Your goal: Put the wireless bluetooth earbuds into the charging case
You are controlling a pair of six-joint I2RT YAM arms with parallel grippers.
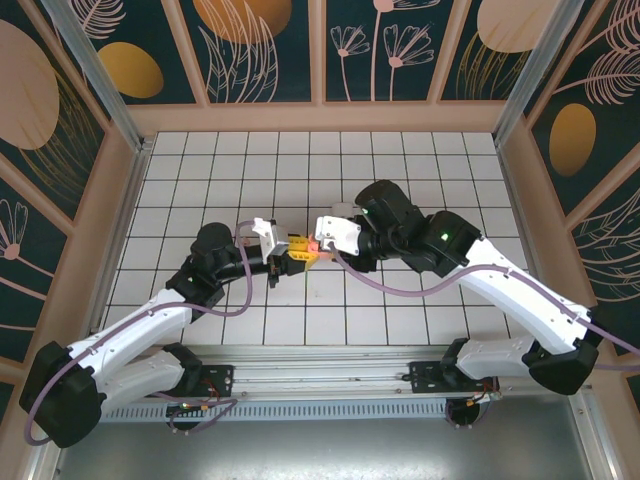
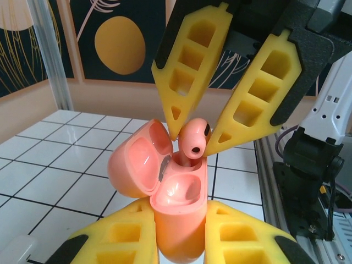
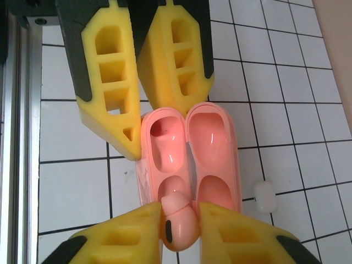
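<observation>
1. Lower edge of the left wrist view: the left gripper (image 2: 179, 220), with ribbed yellow foam fingers, is clamped on the charging case (image 2: 181, 190). The case is glossy, salmon-pink and rounded, its lid (image 2: 135, 165) hinged open to the left.
2. Frame centre: I see smooth moulded hollows inside the case. A pink earbud (image 2: 193, 138) sits partway in its mouth.
3. Lower centre of the right wrist view: the right gripper (image 3: 179, 220), in the same foam, has its tips pinched narrowly on that bud.
4. Right of centre: a white rounded object lies on the white gridded tabletop (image 3: 286, 66), just beside the case.
</observation>
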